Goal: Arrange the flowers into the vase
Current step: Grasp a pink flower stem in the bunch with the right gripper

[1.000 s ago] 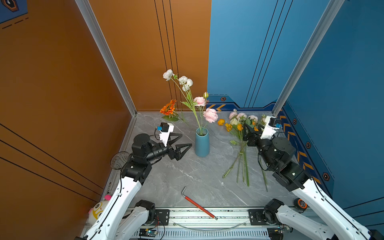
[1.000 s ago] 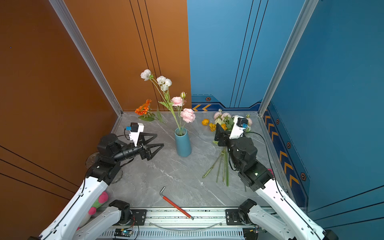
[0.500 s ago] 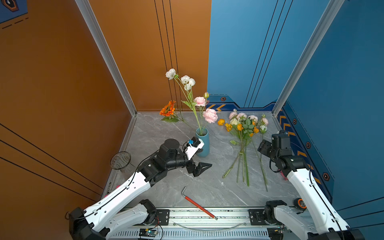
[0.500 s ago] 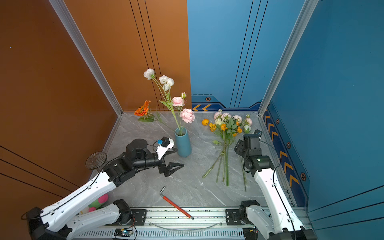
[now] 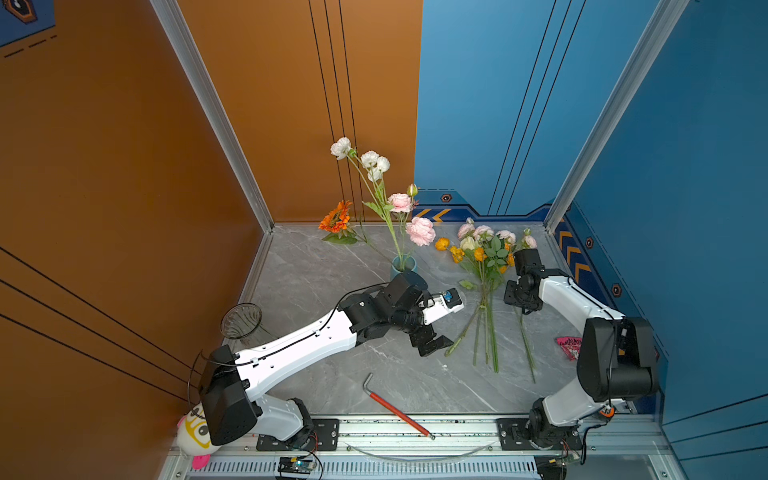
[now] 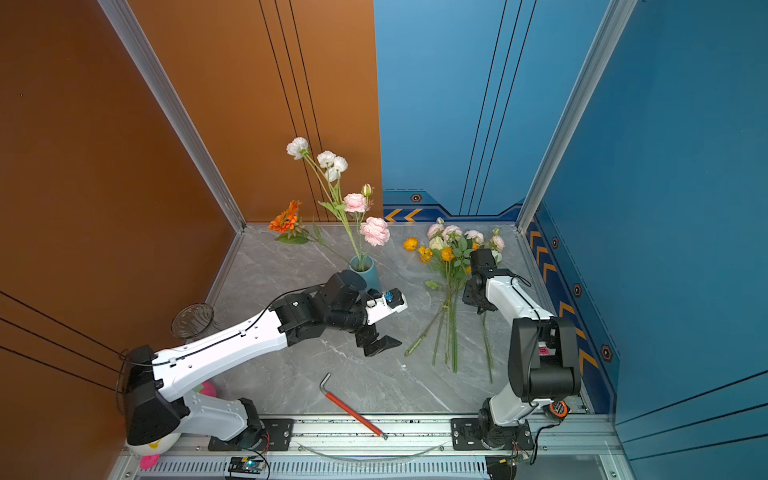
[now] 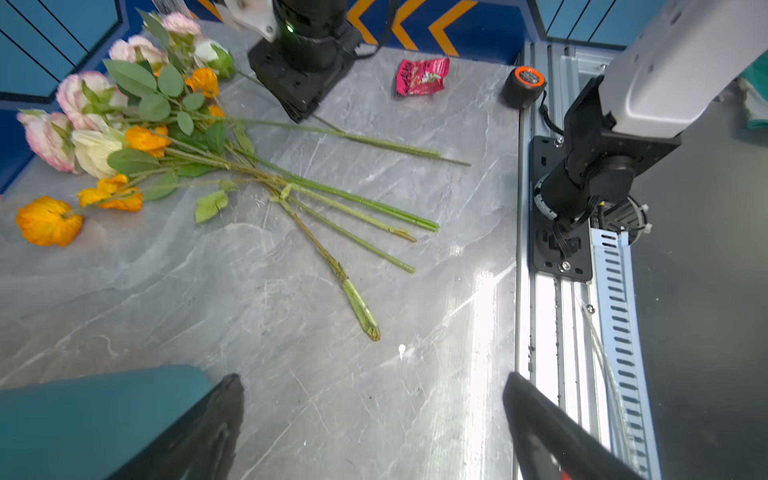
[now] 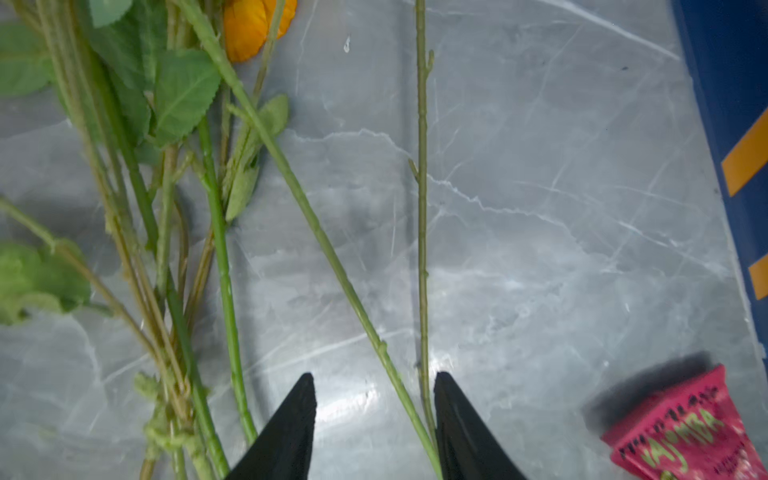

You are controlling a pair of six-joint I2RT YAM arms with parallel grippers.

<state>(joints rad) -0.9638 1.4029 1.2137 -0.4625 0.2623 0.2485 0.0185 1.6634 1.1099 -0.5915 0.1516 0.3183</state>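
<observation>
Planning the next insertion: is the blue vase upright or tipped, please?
Upright: the blue vase stands mouth-up, flower stems rising from it.

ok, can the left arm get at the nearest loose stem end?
Probably yes: the left gripper hangs open just beside that stem end, nothing lying between; the right gripper straddles other stems, farther over.

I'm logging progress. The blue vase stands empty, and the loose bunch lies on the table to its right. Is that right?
No. The blue vase is not empty: stems with white and pink blooms already stand in it, as both top views show. The loose bunch does lie on the table to its right.
</observation>
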